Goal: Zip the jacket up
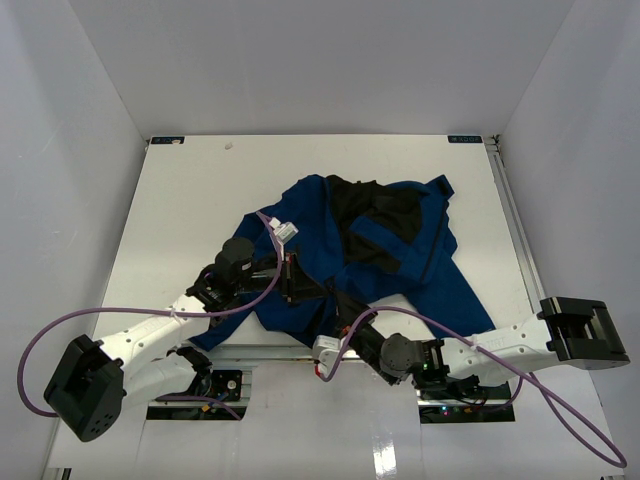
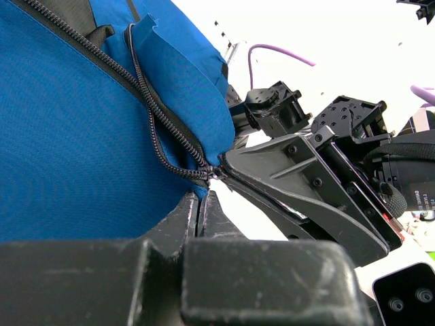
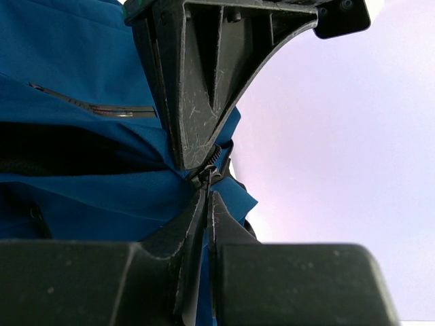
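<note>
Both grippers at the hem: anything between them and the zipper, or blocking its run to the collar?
Nothing visible. The left gripper and right gripper are shut on the jacket at the bottom end of the zipper. No foreign object lies along it, though its rows spread apart above.

My left end effector (image 2: 202,197) and my right end effector (image 3: 206,185) meet tip to tip, pinched shut at the jacket's (image 1: 440,270) near hem, leaving no gap to pass between them. The jacket blocks the table's (image 1: 200,190) middle; bare table lies open far, left and right. Purple cables (image 1: 100,315) loop beside both arms.
</note>
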`<act>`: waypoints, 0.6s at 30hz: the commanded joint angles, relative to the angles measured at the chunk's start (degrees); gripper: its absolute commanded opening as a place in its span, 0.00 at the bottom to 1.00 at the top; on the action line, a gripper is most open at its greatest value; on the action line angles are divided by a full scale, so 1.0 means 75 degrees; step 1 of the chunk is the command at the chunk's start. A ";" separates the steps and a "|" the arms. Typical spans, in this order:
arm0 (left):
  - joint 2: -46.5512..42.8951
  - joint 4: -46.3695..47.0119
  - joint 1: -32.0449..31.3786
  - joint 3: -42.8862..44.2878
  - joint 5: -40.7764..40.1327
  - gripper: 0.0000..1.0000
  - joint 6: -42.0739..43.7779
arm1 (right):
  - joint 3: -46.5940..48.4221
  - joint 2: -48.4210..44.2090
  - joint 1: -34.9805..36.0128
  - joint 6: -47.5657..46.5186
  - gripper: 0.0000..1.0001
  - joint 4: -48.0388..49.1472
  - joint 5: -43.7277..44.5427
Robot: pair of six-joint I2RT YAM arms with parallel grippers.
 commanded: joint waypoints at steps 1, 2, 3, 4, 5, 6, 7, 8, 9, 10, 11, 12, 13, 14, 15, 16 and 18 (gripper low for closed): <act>-0.0276 0.0132 -0.0003 0.0013 0.0257 0.00 -0.0019 | 0.0597 0.0139 -0.0102 0.0036 0.08 0.0517 0.0143; -0.0276 0.0135 -0.0013 0.0008 0.0257 0.00 -0.0019 | 0.0683 0.0170 -0.0159 0.0048 0.08 0.0472 0.0152; -0.0276 0.0141 -0.0019 -0.0004 0.0257 0.00 -0.0019 | 0.0753 0.0215 -0.0254 0.0061 0.08 0.0408 0.0133; -0.0276 0.0144 -0.0023 -0.0019 0.0257 0.00 -0.0019 | 0.0860 0.0248 -0.0345 0.0112 0.08 0.0333 0.0116; -0.0277 0.0144 -0.0023 -0.0034 0.0257 0.00 -0.0020 | 0.1005 0.0272 -0.0431 0.0202 0.08 0.0238 0.0102; -0.0287 0.0144 -0.0043 -0.0044 0.0257 0.00 -0.0040 | 0.1297 0.0292 -0.0482 0.0463 0.08 -0.0122 0.0152; -0.0297 0.0144 -0.0046 -0.0055 0.0230 0.00 -0.0043 | 0.1482 0.0295 -0.0579 0.0626 0.08 -0.0398 0.0195; -0.0300 0.0112 -0.0053 -0.0057 0.0202 0.00 -0.0049 | 0.1654 0.0282 -0.0657 0.0754 0.08 -0.0621 0.0205; -0.0300 0.0071 -0.0058 -0.0046 0.0164 0.00 -0.0051 | 0.1781 0.0250 -0.0718 0.0861 0.08 -0.0817 0.0153; -0.0299 0.0033 -0.0060 -0.0022 0.0112 0.00 -0.0042 | 0.1852 0.0196 -0.0770 0.0954 0.08 -0.0997 0.0035; -0.0293 -0.0009 -0.0078 -0.0016 0.0082 0.00 -0.0036 | 0.2002 0.0154 -0.0854 0.1098 0.08 -0.1189 -0.0019; -0.0291 -0.0044 -0.0093 -0.0012 0.0051 0.00 -0.0033 | 0.2148 0.0102 -0.0941 0.1269 0.08 -0.1409 -0.0095; -0.0308 -0.0053 -0.0093 -0.0021 0.0018 0.00 -0.0041 | 0.2283 0.0010 -0.1042 0.1545 0.08 -0.1736 -0.0254; -0.0324 -0.0061 -0.0093 -0.0029 0.0005 0.00 -0.0049 | 0.2367 -0.0109 -0.1169 0.1781 0.08 -0.2019 -0.0442; -0.0353 -0.0069 -0.0093 -0.0042 -0.0003 0.00 -0.0058 | 0.2432 -0.0219 -0.1293 0.1969 0.08 -0.2258 -0.0619; -0.0412 -0.0075 -0.0093 -0.0068 -0.0010 0.00 -0.0072 | 0.2485 -0.0299 -0.1398 0.2069 0.08 -0.2417 -0.0758; -0.0484 -0.0070 -0.0102 -0.0116 -0.0013 0.00 -0.0078 | 0.2676 -0.0433 -0.1667 0.2335 0.08 -0.2938 -0.0938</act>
